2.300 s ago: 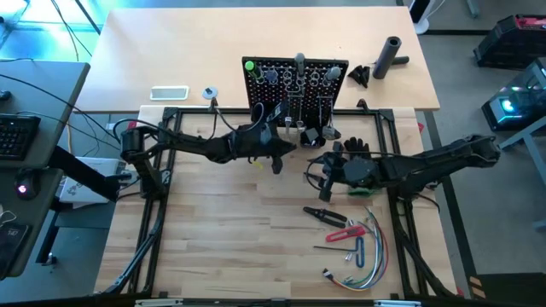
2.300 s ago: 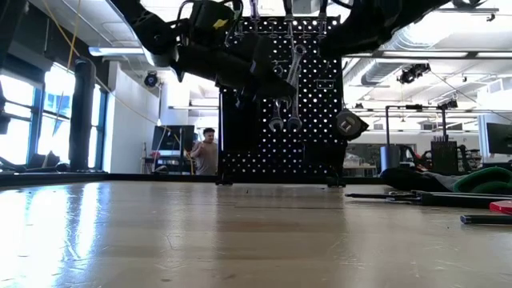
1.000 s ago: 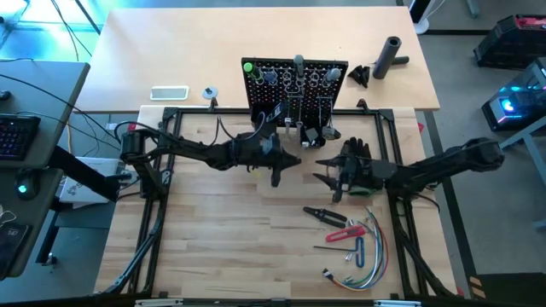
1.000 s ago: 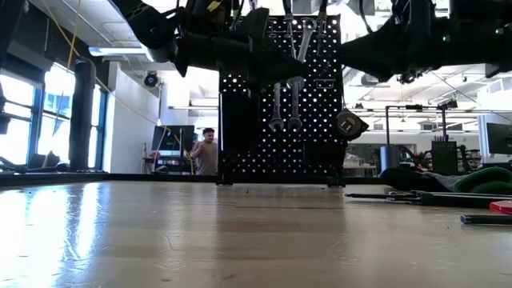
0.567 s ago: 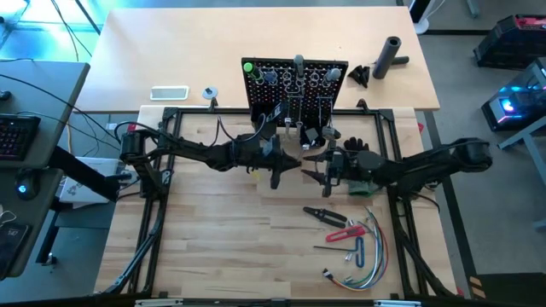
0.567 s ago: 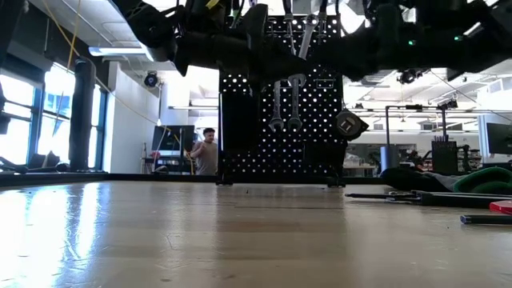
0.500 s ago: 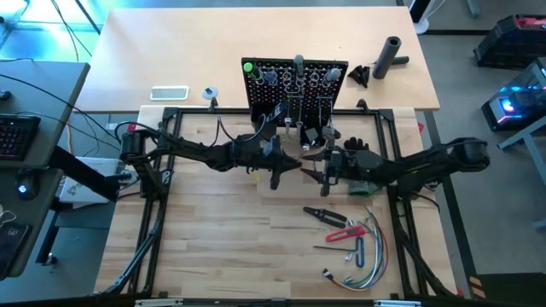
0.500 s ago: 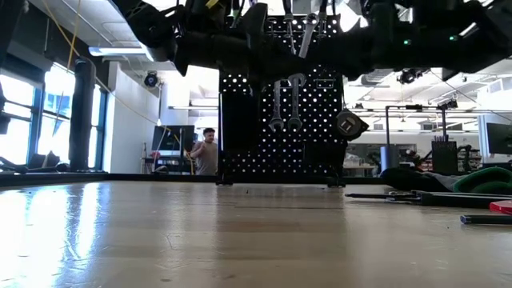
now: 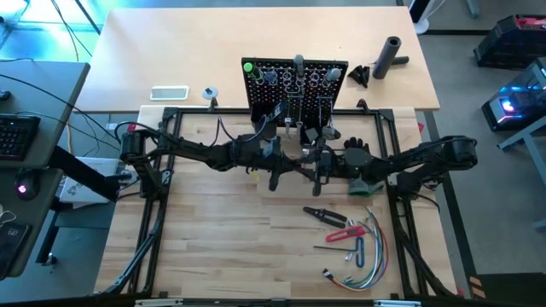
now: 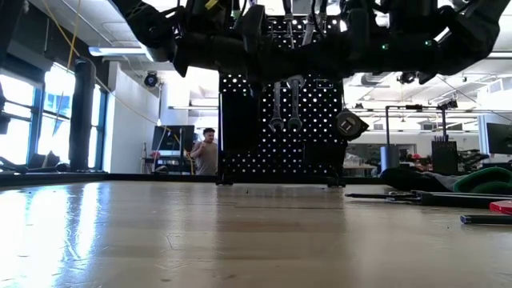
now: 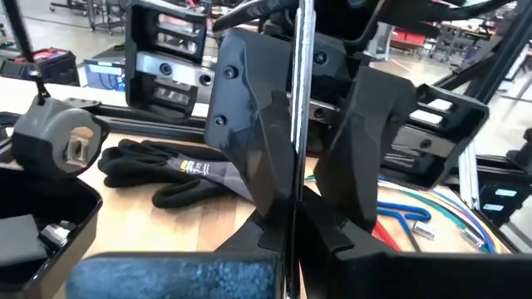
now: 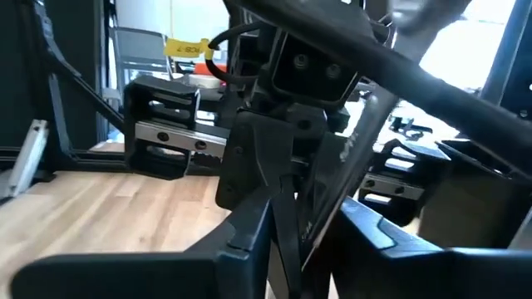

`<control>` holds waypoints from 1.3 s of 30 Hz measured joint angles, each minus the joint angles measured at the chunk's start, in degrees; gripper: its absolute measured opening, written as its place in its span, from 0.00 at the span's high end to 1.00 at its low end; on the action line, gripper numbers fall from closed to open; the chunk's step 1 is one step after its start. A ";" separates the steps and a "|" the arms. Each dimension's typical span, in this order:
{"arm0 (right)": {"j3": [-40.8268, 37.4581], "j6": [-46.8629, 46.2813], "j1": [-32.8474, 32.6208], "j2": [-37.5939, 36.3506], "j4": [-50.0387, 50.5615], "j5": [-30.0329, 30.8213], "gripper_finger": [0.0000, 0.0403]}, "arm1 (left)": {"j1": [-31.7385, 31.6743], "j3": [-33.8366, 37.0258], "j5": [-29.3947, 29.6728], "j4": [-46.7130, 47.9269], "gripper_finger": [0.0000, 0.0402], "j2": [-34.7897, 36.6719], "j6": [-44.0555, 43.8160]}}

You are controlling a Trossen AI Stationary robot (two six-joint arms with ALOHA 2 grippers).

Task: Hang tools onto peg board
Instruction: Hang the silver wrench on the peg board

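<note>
Front of table [image 9: 222, 230]: bundle of coloured wires [image 9: 368, 254] at the right corner; red-handled tool [image 9: 351, 230] and black pliers [image 9: 327, 215] lying flat just behind it.
Left gripper [image 9: 274, 175]: over mid-table, in front of the peg board, clamped tight on a silver wrench [image 11: 296, 124] held on edge between its fingers [image 11: 249, 191].
Right gripper [image 9: 319, 177]: nose to nose with the left one, straddling the same wrench; cannot tell whether gripping or only around it.
Black glove [image 11: 166, 170]: on the wood just beyond the right gripper.
Peg board [image 10: 320, 136]: upright at the table's far edge, behind both grippers; two hung wrenches [image 10: 284, 104] side by side, green-handled screwdriver [image 9: 249, 66] at the left top corner.
Black cylinder [image 9: 391, 55]: on the farther tabletop, right of the board.
</note>
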State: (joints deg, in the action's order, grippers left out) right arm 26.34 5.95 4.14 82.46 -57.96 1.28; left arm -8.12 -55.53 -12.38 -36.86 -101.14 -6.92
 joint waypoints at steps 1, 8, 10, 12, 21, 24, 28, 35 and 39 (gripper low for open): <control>-0.21 -0.40 0.00 0.00 -0.17 -0.37 0.80 | 0.02 0.00 -0.12 -0.03 0.99 0.00 0.30; -0.78 -1.39 -0.03 0.00 -0.62 -1.43 0.85 | 0.09 0.00 -0.16 -0.39 0.99 -0.07 1.97; -0.80 -1.21 0.22 0.00 -0.60 -1.29 0.83 | 0.07 0.00 0.06 -0.44 0.99 -0.07 1.90; -0.80 -1.52 0.84 0.00 -0.56 -1.41 0.83 | 0.04 0.00 0.29 -0.46 0.99 -0.07 1.82; -0.89 -4.73 4.38 0.07 -0.60 -5.98 0.92 | -0.13 -0.02 1.33 0.67 0.96 -0.07 0.88; -0.89 -5.72 6.02 0.17 -0.19 -6.65 0.98 | -0.65 -0.15 2.52 2.29 0.91 -0.07 -1.45; -1.01 -7.04 7.66 0.26 1.25 -7.30 0.99 | -1.52 -0.20 1.80 5.67 0.81 0.02 -2.58; -1.06 -9.99 10.17 0.28 2.15 -10.36 0.99 | -1.57 -0.28 1.46 9.54 0.63 0.20 -3.08; -1.07 -11.96 11.43 0.26 1.48 -10.67 0.99 | -1.51 -0.22 1.55 12.02 0.58 0.17 -3.06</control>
State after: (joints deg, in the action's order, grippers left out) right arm 25.28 -6.01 15.57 82.72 -56.48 -9.39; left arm -9.63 -55.75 -10.83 -24.84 -100.97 -9.98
